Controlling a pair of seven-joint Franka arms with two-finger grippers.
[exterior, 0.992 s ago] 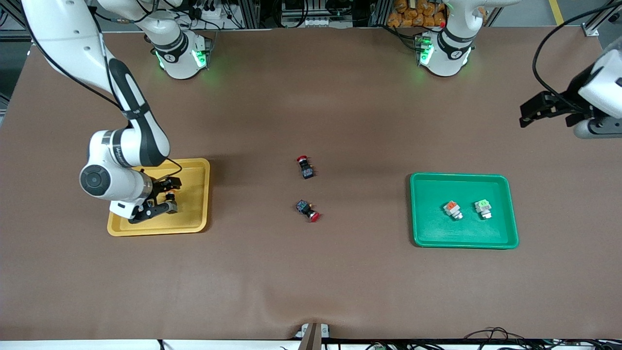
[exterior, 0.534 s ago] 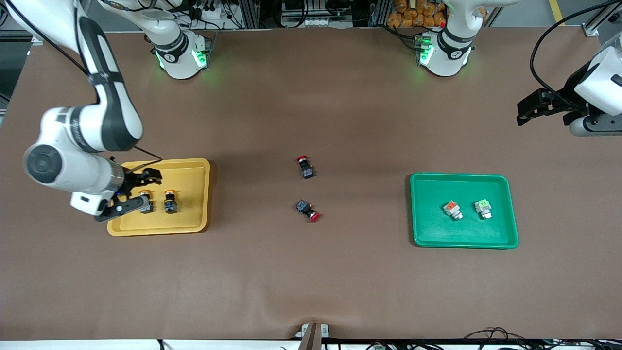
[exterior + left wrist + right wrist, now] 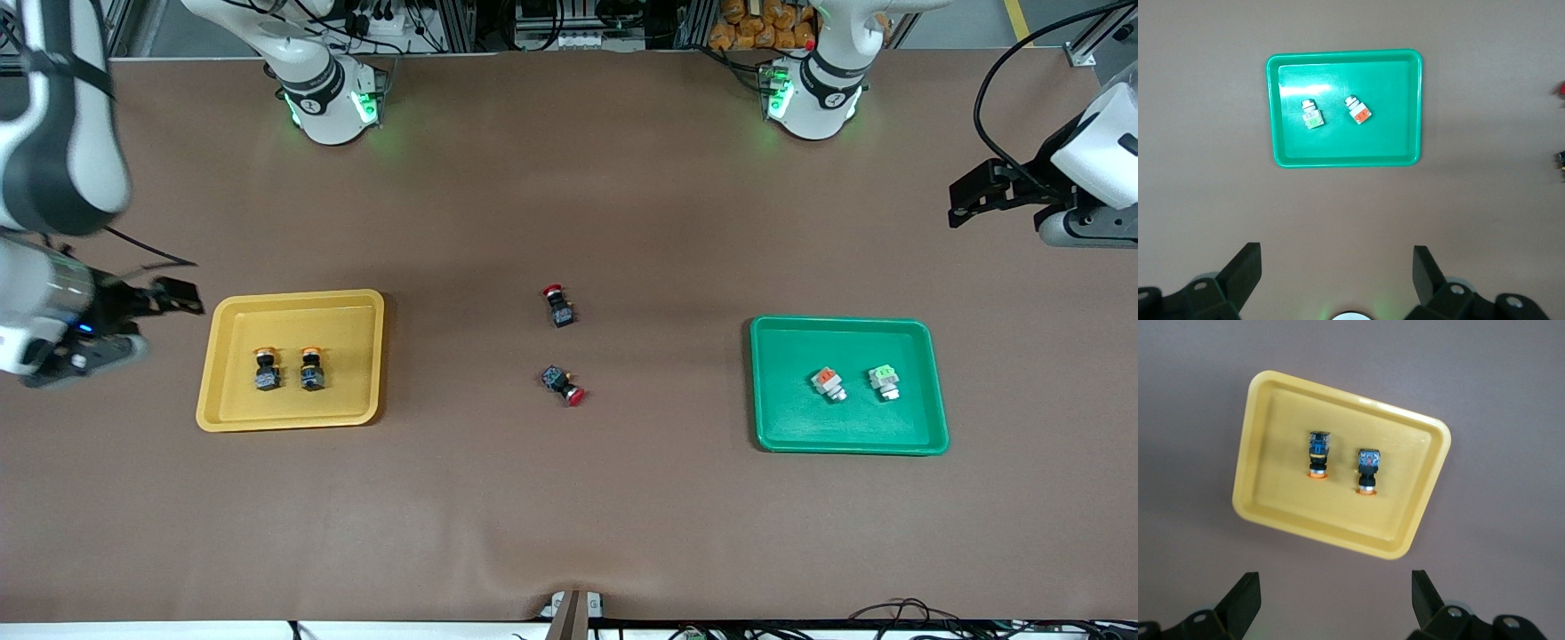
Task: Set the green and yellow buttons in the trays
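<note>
All four buttons are sitting in their trays, both grippers empty.

Your wrist views show what the front one can't: right gripper point(image 3: 1331, 600) and left gripper point(image 3: 1335, 273) spread wide, over bare table beside the yellow tray point(image 3: 356, 307) with two orange-capped buttons point(image 3: 288, 370) and the green tray point(image 3: 782, 427) with two white buttons point(image 3: 856, 382).

Two small black-bodied buttons with round red caps lie on the brown bench point(image 3: 569, 516) about midway between its two ends. The farther red-capped button point(image 3: 557, 306) lies with its cap pointing away from the front camera. The nearer red-capped button point(image 3: 563, 385) lies close by, tilted, its cap toward the camera.
</note>
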